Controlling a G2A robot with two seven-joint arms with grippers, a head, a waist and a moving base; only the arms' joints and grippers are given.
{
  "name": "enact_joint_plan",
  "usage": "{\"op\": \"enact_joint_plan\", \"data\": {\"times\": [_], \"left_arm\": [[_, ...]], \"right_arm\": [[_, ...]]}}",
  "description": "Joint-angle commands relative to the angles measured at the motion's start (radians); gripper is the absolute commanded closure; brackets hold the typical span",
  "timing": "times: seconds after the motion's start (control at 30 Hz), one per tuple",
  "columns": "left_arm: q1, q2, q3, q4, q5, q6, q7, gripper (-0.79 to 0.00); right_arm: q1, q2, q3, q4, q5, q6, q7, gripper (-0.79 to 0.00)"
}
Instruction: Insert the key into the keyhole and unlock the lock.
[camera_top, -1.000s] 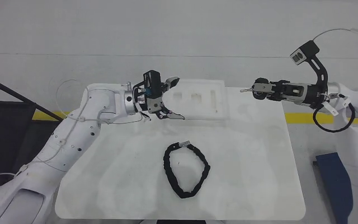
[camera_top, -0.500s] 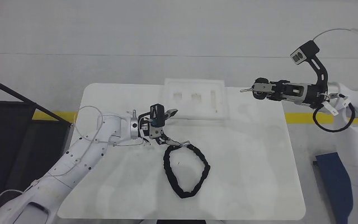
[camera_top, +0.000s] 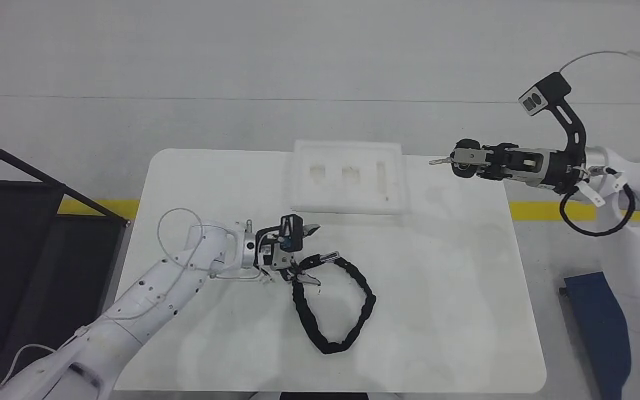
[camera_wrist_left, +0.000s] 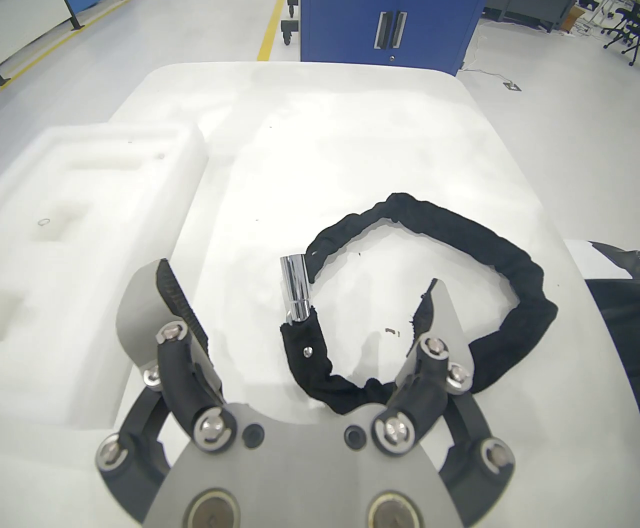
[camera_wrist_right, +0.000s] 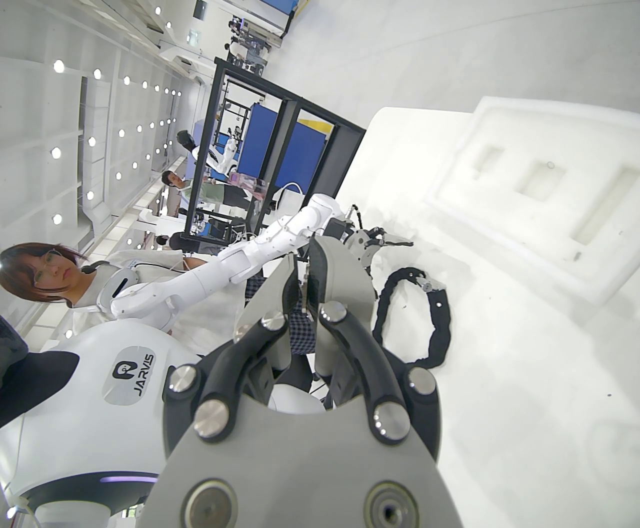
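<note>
**Left fingers spread over the chain lock, right fingers pinched shut**

My left gripper (camera_wrist_left: 297, 280) sits low over the white table (camera_top: 450, 300), its fingers (camera_wrist_left: 165, 305) spread wide and holding nothing. They straddle the near end of the black fabric-covered chain lock (camera_top: 335, 300), which lies in a loop mid-table. The lock's silver cylinder (camera_wrist_left: 295, 287) is between the open fingers; I cannot tell whether either pad touches the chain.

My right gripper (camera_top: 445, 160) hangs above the table's far right side, well apart from the lock. Its fingers are pressed nearly together on a thin metal piece (camera_top: 436, 160), too small to make out.
</note>
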Motion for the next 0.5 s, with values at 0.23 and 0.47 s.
{"op": "enact_joint_plan", "data": {"times": [0.23,0.47], "left_arm": [[0.007,-0.011,0.013,0.031,0.008,-0.008,0.021,-0.785],[0.007,-0.011,0.013,0.031,0.008,-0.008,0.021,-0.785]], "right_arm": [[0.0,0.0,0.0,0.0,0.0,0.0,0.0,0.0],[0.0,0.0,0.0,0.0,0.0,0.0,0.0,0.0]]}}
